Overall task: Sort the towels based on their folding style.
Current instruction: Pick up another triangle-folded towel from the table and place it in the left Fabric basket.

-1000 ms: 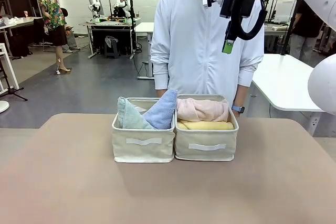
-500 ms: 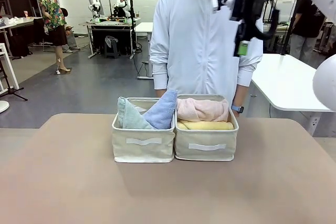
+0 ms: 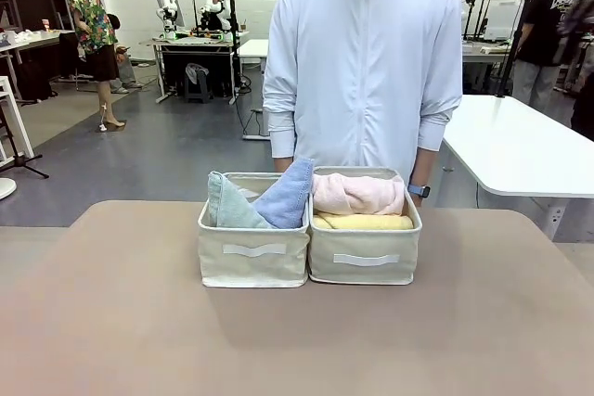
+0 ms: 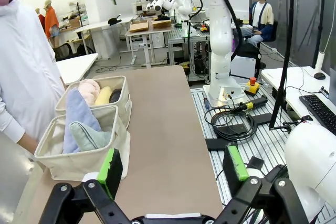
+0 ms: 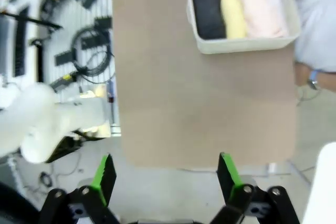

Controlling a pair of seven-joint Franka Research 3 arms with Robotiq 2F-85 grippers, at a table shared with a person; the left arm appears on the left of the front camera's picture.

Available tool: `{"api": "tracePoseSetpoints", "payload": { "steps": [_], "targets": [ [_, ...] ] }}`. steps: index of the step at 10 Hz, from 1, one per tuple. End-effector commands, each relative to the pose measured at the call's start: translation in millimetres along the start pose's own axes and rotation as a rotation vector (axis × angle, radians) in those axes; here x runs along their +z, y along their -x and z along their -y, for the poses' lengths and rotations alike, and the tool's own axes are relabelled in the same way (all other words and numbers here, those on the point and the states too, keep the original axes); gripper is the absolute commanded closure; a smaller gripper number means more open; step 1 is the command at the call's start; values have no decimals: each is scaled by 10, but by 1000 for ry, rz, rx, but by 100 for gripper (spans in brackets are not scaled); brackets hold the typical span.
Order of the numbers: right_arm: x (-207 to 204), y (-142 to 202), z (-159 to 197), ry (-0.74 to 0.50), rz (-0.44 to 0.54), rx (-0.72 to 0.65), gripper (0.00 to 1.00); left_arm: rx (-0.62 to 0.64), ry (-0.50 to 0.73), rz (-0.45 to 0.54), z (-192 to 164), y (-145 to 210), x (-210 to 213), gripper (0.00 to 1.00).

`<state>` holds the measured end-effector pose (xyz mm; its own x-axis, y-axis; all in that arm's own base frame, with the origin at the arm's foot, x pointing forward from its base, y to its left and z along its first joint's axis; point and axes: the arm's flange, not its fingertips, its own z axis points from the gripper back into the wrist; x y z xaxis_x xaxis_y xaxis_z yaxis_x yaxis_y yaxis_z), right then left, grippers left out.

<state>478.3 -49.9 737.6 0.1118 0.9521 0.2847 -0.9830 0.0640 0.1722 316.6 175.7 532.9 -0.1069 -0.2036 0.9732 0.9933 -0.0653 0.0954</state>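
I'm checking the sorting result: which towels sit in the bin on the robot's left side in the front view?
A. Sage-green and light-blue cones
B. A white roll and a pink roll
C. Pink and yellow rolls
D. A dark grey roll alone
A: the left bin holds the sage-green cone and the light-blue cone standing side by side.

1. Front camera faces across the table (image 3: 111, 322) at the two bins (image 3: 252, 257), fairly close, level.
2. Left wrist camera looks along the table from beyond the bins' end.
3. Right wrist camera hangs high, looking straight down; all share the right bin.
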Motion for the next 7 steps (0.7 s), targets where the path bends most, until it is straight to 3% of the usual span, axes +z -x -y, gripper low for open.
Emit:
{"api": "tracePoseSetpoints", "payload": {
  "steps": [1,3,4,5,7],
  "targets": [
    [-882,447,-400,31,100,207,0,-28,-9,19,14,-8,-5,0],
    [-876,390,-86,24,125,267,0,-28,-9,19,14,-8,-5,0],
    [-827,210,45,80,176,184,0,-28,-9,19,14,-8,-5,0],
    [-588,596,-220,35,96,219,0,-28,-9,19,14,-8,-5,0],
    [-588,596,-220,35,96,219,0,-28,-9,19,14,-8,-5,0]
  ]
}}
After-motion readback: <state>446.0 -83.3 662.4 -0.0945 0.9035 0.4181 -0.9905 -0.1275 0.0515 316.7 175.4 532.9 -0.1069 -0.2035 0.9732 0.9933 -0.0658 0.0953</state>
